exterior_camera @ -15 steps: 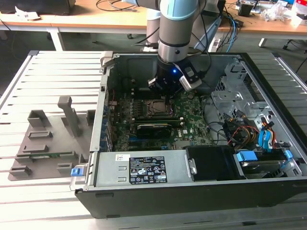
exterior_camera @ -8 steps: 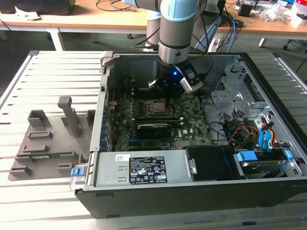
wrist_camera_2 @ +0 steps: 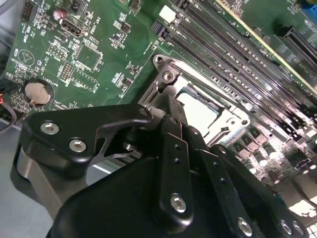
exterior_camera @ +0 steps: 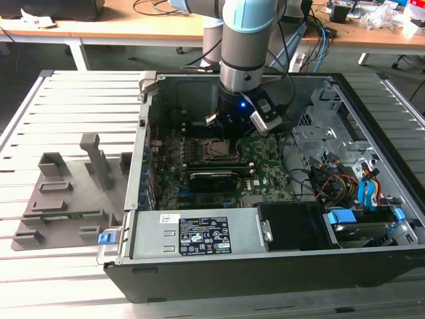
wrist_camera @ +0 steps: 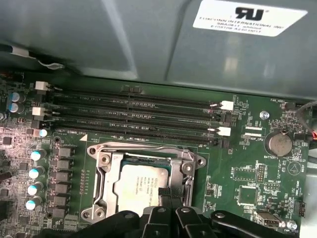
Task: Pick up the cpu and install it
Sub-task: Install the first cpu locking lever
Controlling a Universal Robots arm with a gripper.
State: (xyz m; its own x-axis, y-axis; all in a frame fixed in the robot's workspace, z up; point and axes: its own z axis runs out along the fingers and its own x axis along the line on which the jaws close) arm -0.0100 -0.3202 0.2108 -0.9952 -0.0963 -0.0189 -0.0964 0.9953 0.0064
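Note:
The cpu [wrist_camera: 138, 184], a flat square chip with a silvery top, lies inside the metal socket frame [wrist_camera: 101, 163] on the green motherboard. It is also seen past the black linkage in the second wrist view, cpu [wrist_camera_2: 200, 111]. My gripper [wrist_camera: 172, 198] hangs straight over the socket, its narrow fingers close together with the tips at one edge of the chip. Whether they press on it I cannot tell. In the exterior view the gripper [exterior_camera: 232, 126] reaches down into the open computer case, just above the socket [exterior_camera: 214, 149].
Memory slots [wrist_camera: 133, 111] run alongside the socket, and a coin battery [wrist_camera: 276, 144] sits nearby. The case wall [exterior_camera: 143, 133], drive cage [exterior_camera: 319, 133] and cables [exterior_camera: 345, 183] ring the arm. Grey holder blocks [exterior_camera: 73, 179] stand on the slatted table at the exterior view's left.

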